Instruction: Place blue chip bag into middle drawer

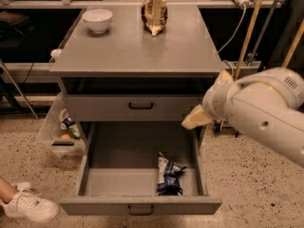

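The blue chip bag (pixel 169 175) lies flat on the floor of the open middle drawer (pixel 118 151), at its front right. The drawer is pulled far out of the grey cabinet. My gripper (pixel 197 118) hangs from the large white arm (pixel 259 110) above the drawer's right rim, well above the bag and apart from it. Nothing shows in its grasp.
The shallower drawer front with a black handle (pixel 140 106) is closed above. On the cabinet top (pixel 137 51) stand a white bowl (pixel 97 19) and a brown-and-gold bag (pixel 154 14). A clear plastic bin (pixel 59 129) stands at the left. A person's white shoe (pixel 28 205) is at the bottom left.
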